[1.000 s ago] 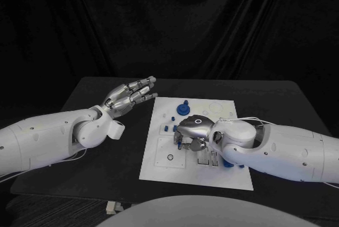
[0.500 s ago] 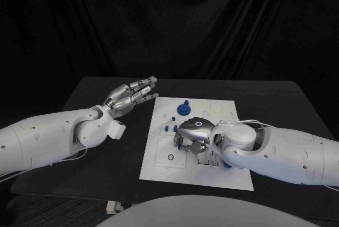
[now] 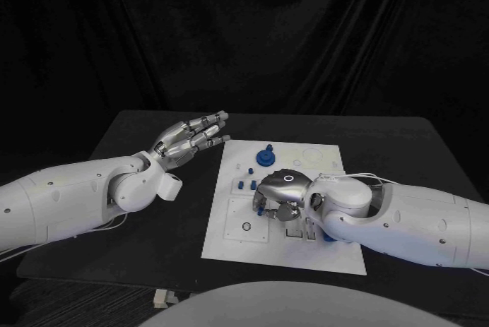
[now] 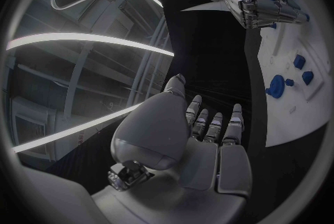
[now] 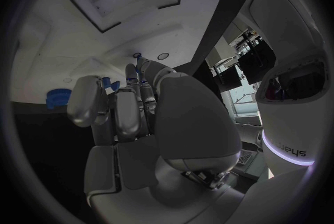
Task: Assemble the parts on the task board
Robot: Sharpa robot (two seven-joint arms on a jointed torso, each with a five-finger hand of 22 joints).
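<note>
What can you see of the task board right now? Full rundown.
The task board is a flat white rectangular plate, plastic by its look, lying on the black table between the arms, its long side running away from the robot. It has small round holes and slotted cut-outs. Small blue parts stand on it, the largest a round blue piece near the far edge. The right hand is over its middle, fingers curled down among the parts; what it holds is hidden. The left hand hovers open beside the far left corner, not touching.
</note>
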